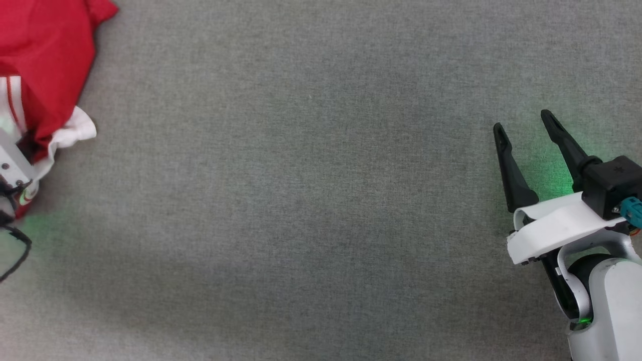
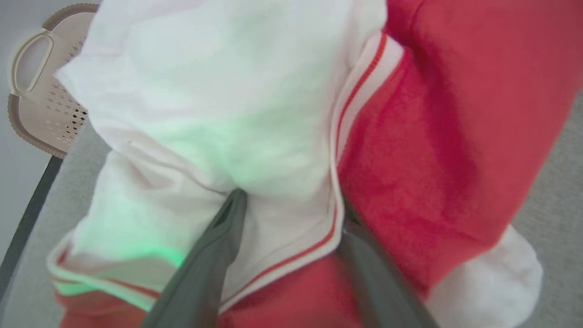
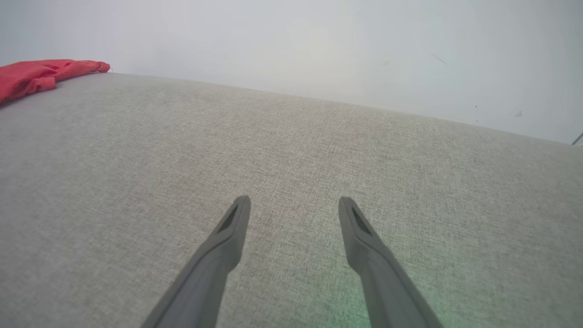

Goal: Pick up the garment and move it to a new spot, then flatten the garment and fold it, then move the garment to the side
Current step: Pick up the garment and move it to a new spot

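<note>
The garment [image 1: 45, 55] is a crumpled heap of red cloth with a white sleeve, lying at the table's far left edge. In the left wrist view the garment [image 2: 432, 136] shows its white sleeve and red-and-white striped trim close up. My left gripper [image 2: 291, 205] is open, its two fingers spread and pushed into the cloth, with the sleeve's striped seam between them. My right gripper [image 1: 522, 121] stands open over bare table at the right, far from the heap, nothing between its fingers [image 3: 295, 200]. A red corner of the garment [image 3: 36, 75] shows far off in the right wrist view.
The grey cloth-covered table [image 1: 311, 200] stretches wide between the two arms. A beige perforated basket [image 2: 41, 105] with a handle sits beyond the table's dark left edge [image 2: 27, 218]. A black cable [image 1: 15, 250] loops at the left. A pale wall [image 3: 319, 45] lies behind the table.
</note>
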`<state>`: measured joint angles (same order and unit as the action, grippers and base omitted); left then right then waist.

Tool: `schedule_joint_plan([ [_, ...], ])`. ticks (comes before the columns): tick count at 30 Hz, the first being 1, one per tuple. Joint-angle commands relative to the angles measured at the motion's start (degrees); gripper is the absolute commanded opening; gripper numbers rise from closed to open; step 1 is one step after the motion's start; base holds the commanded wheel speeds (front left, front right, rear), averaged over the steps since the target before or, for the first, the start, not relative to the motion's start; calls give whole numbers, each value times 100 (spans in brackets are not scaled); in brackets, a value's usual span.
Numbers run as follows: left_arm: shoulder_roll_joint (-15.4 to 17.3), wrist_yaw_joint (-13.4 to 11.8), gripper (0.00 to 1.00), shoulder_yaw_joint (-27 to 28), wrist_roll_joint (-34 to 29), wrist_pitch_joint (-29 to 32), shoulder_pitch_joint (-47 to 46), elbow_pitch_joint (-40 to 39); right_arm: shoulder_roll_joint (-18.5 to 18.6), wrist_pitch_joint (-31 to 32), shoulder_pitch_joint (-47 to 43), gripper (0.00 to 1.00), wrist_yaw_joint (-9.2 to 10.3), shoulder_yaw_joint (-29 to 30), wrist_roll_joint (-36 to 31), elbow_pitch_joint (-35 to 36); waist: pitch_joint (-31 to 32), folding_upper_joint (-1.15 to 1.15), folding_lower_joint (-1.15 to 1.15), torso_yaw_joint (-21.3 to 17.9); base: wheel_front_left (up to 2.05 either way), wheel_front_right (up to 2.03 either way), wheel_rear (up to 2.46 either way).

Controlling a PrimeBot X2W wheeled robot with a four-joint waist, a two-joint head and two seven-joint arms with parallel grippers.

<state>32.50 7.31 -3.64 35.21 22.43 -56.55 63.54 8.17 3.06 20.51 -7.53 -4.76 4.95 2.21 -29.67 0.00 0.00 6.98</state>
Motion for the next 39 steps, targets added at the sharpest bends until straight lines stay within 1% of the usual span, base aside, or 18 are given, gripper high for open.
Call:
schedule_joint_plan([
  [1, -192, 13, 0, -61, 66, 3, 167, 191, -1, 6, -20, 100, 8, 12, -27, 11, 37, 0, 0, 25, 0, 0, 0],
  [6, -8, 13, 0, -246, 74, -412, 67, 138, -49, -70, -139, 100, 8, 57, 28, -100, 280, 0, 0, 106, 0, 0, 0],
  [13, 381, 13, 0, -587, -7, -967, 11, -138, -184, -289, -332, 100, 8, 34, 170, -456, 931, 0, 0, 188, 0, 0, 0],
  [19, 840, 11, 0, -797, -143, -1307, -160, -423, -286, -526, -511, 100, 8, -34, 336, -800, 1580, 0, 0, 225, 0, 0, 0],
  [29, 1440, 7, 0, -1064, -376, -1243, -372, -1365, -422, -795, -624, 100, 8, -142, 528, -1201, 2391, 0, 0, 171, 0, 0, 0],
  [33, 1671, 0, 0, -1052, -326, -1011, -272, -1950, -446, -870, -659, 100, 8, -172, 606, -1278, 2594, 0, 0, 106, 0, 0, 0],
  [36, 1800, -31, 0, -1038, -246, -713, -108, -2462, -453, -914, -681, 100, 8, -136, 643, -1309, 2699, 0, 0, 59, 0, 0, 0],
  [39, 1942, -136, 0, -967, -102, -385, 105, -3093, -464, -961, -681, 100, 8, -78, 648, -1331, 2763, 0, 0, -23, 0, 0, 0],
])
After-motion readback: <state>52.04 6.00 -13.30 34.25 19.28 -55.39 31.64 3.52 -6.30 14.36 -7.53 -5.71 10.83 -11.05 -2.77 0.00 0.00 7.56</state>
